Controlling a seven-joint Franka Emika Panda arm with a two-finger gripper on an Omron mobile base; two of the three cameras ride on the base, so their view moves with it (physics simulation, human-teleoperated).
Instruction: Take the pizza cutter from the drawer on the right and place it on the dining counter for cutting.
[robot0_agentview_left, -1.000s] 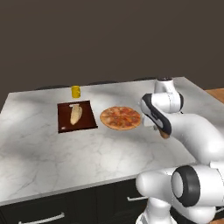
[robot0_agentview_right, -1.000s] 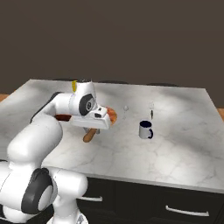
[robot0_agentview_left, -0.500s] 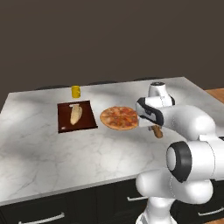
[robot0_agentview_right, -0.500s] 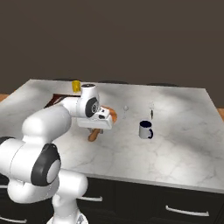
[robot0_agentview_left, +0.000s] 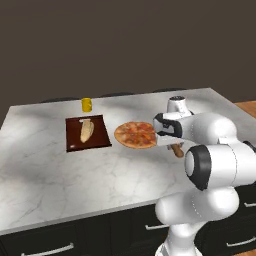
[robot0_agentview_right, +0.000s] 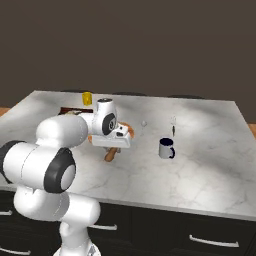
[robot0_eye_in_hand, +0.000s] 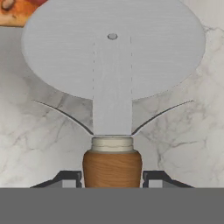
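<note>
Left base view: I am reaching low over the dining counter (robot0_agentview_left: 45, 165), with my gripper (robot0_agentview_left: 172, 144) sitting just right of the pizza (robot0_agentview_left: 135, 135); the brown handle of the pizza cutter (robot0_agentview_left: 176, 150) is poking out below my hand, close to the marble. A bread loaf (robot0_agentview_left: 86, 130) is lying on a dark cutting board (robot0_agentview_left: 102, 136), and a yellow cup (robot0_agentview_left: 87, 104) is standing behind it.
Right base view: my gripper (robot0_agentview_right: 114, 145) is hanging over the counter with the cutter's handle slanting down to or near the marble; a white mug (robot0_agentview_right: 166, 148) is standing well apart to the side.
Hand view: my fingers (robot0_eye_in_hand: 65, 178) are clamping the wooden handle from both sides, and the silvery wheel is stretching ahead over marble, with the pizza's edge at the top corner.
Progress: I am judging the fetching done and the cutter brought over the counter; lowering fully, if any gap remains, and letting go are what is left.
</note>
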